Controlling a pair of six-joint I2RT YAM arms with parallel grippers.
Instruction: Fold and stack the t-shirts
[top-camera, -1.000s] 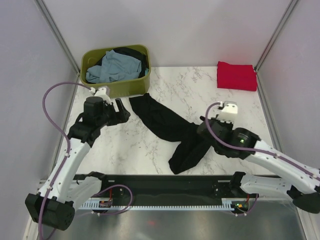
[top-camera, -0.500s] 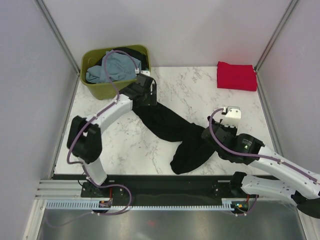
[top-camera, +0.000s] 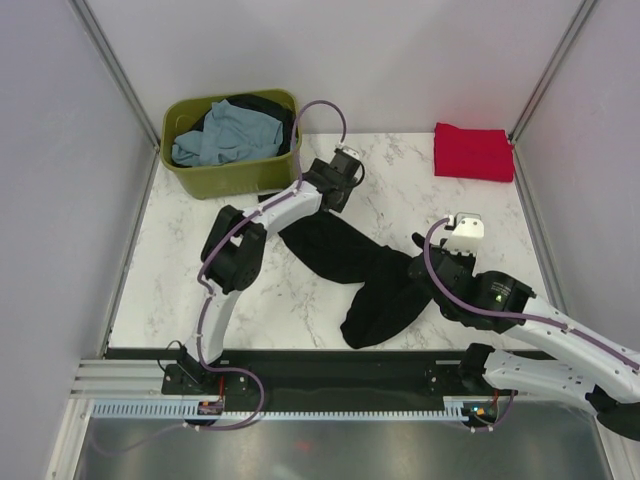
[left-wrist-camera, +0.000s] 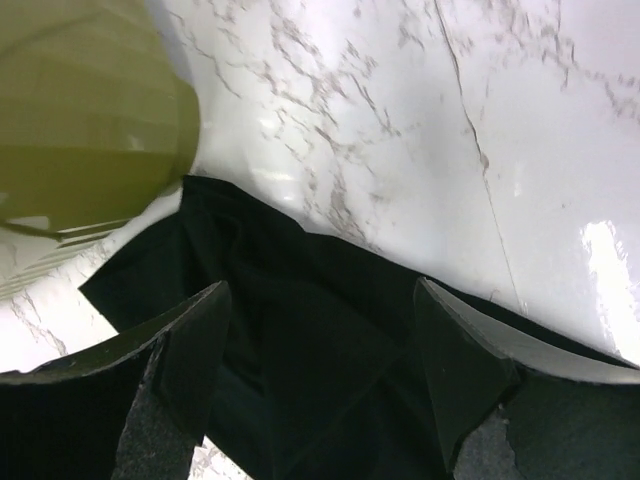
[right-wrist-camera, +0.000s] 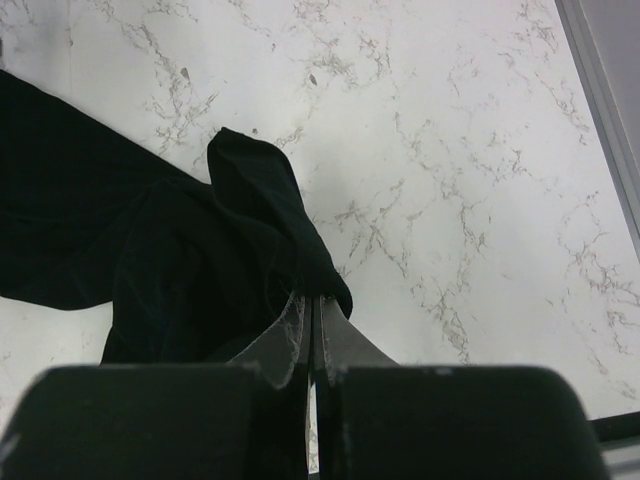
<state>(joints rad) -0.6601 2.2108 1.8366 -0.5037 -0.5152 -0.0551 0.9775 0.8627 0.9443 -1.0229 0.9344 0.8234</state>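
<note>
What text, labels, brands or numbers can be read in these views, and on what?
No readable text anywhere.
On the black t-shirt, red t-shirt and green tub: no print shows.
The small tags on the base rail: too small to read.

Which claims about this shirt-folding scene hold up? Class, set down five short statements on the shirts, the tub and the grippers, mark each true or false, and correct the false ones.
1. The red t-shirt lies folded at the far right corner of the table. True.
2. The right gripper is open and empty. False: it is shut on a fold of the black t-shirt.
3. The left gripper is open above the black t-shirt's far end. True.
4. The olive-green tub is empty. False: it holds a pale blue-grey t-shirt and a dark t-shirt.
5. The black t-shirt is neatly folded. False: it lies crumpled across the table.
</note>
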